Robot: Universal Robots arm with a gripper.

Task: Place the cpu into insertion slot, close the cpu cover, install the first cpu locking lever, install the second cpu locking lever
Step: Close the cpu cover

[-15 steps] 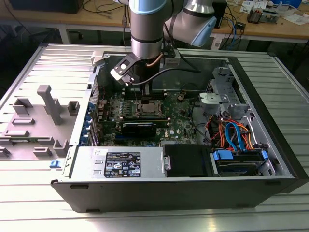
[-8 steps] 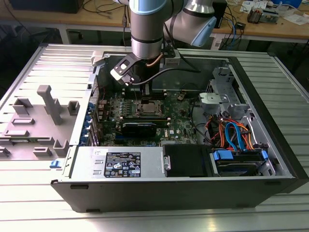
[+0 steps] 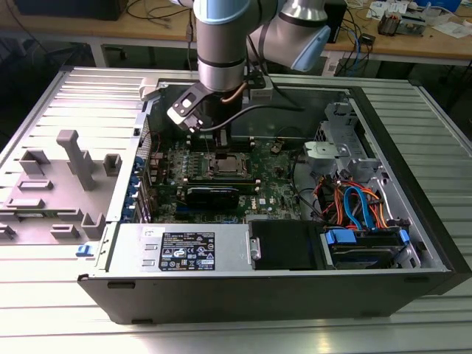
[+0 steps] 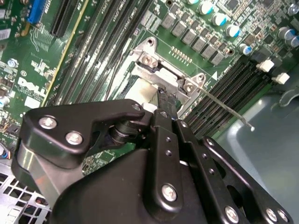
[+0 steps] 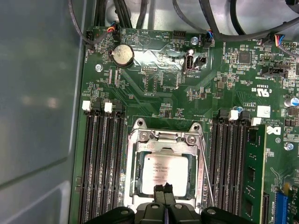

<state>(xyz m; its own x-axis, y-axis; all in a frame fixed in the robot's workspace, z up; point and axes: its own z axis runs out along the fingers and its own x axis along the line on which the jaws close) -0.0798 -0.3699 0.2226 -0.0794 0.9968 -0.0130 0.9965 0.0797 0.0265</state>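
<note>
Two gripper [image 5: 164,189] fingers closed together, tips at cpu [image 5: 164,169] edge, cpu seated inside insertion slot [image 5: 137,179]

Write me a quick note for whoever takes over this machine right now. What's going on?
Gripper: shut, holding nothing that I can see, with its tips down at the edge of the cpu.
Things: the cpu lies flat in the slot. The cover looks lowered around it, and the cpu shows through its window.
Done: cpu placed. The cover appears closed.
Left: in the second wrist view, one lever juts out free beside the slot, so it is not latched. I cannot tell the state of the other lever.
</note>
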